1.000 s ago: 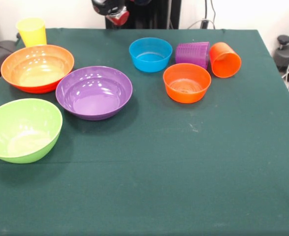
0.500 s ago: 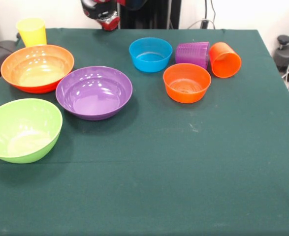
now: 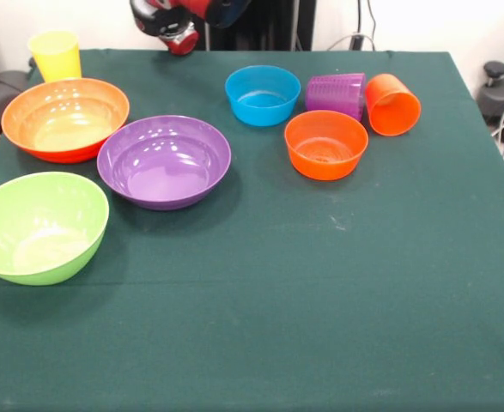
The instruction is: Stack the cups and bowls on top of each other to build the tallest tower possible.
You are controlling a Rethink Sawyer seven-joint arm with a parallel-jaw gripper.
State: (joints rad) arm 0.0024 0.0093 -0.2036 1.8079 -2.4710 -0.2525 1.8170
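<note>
On green cloth (image 3: 320, 283), unstacked: bowls (image 3: 164, 161) left and centre, purple cup (image 3: 336, 93) and orange cup (image 3: 392, 104) on sides, yellow cup (image 3: 55, 55) upright far left; probably light, stiff, slippery, best pinched at rims; gripper (image 3: 176, 39) above, fingers' state impossible to tell.

Five bowls: large orange bowl (image 3: 65, 118), purple bowl (image 3: 164, 161), lime green bowl (image 3: 39, 227), small blue bowl (image 3: 263, 94), small orange bowl (image 3: 325, 144). Three cups: yellow cup (image 3: 55, 55) upright; purple ribbed cup (image 3: 337, 93) and orange cup (image 3: 392, 104) on their sides.
</note>
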